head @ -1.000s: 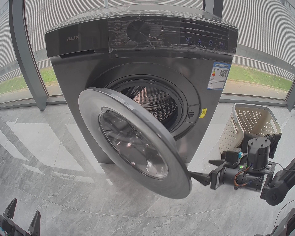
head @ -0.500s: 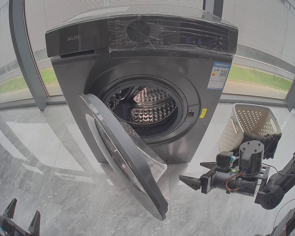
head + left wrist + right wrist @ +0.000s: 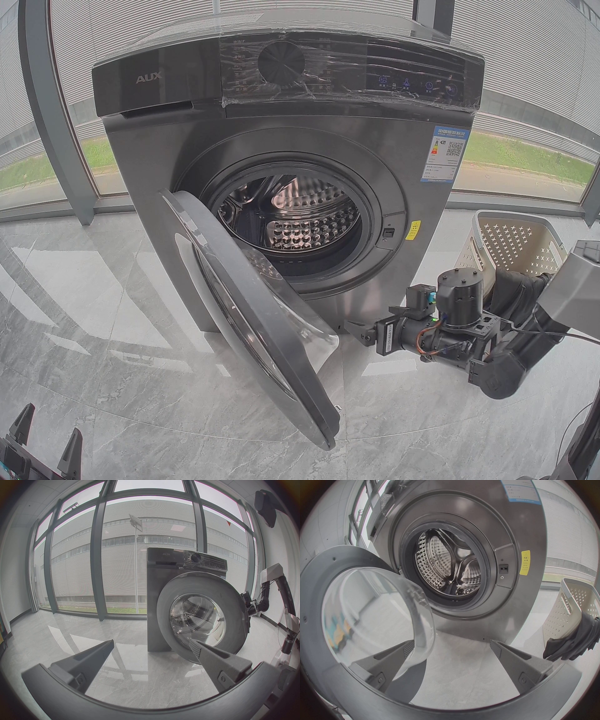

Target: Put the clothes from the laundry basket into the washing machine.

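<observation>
From the head view I am looking at a grey front-loading washing machine (image 3: 156,144) that is standing straight ahead, with its round door (image 3: 250,312) swinging open toward me on its left hinge. The steel drum (image 3: 300,219) is showing through the opening. The right gripper (image 3: 375,320) is hovering low, near the machine's lower right front, pointing left toward the door's free edge and not touching it. To the right of the machine a cream laundry basket (image 3: 512,240) is sitting on the floor (image 3: 125,350), and dark clothes (image 3: 515,294) are draping over its near rim, partly hidden behind the right arm.

The right wrist view is giving me what the head view is not: the right gripper's fingers (image 3: 518,661) are standing wide apart with nothing between them, and I am seeing deep into the drum past the door's clear bowl.

The left gripper (image 3: 50,431) is resting low at the near left. In its own wrist view its fingers (image 3: 84,661) are also spread apart and holding nothing. From there the door's outer face is blocking the drum opening, and the right arm is showing beyond the door's right edge.

Tall windows (image 3: 37,125) are running behind the machine
</observation>
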Controlling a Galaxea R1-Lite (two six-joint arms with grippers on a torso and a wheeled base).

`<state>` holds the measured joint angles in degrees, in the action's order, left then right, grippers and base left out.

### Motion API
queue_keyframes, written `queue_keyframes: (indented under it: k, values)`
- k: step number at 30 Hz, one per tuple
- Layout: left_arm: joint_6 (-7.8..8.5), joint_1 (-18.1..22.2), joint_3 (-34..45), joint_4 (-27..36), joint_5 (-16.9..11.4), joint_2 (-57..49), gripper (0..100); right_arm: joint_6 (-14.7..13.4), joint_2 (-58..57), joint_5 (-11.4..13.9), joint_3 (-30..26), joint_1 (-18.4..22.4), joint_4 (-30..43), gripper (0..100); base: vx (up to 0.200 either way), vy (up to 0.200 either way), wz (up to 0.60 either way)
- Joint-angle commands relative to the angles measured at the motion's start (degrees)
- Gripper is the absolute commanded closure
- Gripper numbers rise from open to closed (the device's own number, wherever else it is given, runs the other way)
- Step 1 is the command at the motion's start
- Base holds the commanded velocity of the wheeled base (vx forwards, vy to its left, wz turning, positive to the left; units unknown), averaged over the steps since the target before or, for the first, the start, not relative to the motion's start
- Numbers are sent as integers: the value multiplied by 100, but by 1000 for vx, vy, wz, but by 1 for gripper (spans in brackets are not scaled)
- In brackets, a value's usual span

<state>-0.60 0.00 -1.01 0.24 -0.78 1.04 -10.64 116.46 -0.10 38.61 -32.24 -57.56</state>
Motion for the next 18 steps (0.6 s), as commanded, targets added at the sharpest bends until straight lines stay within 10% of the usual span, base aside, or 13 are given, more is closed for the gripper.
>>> queue_keyframes:
  k: [1,18]
  values:
    - [-2,0,92,2,-1,-95,0,18,747,-87,727,113,61,0,0,0,0]
    - [-2,0,92,2,-1,-95,0,62,896,273,296,-318,-519,0,0,0,0]
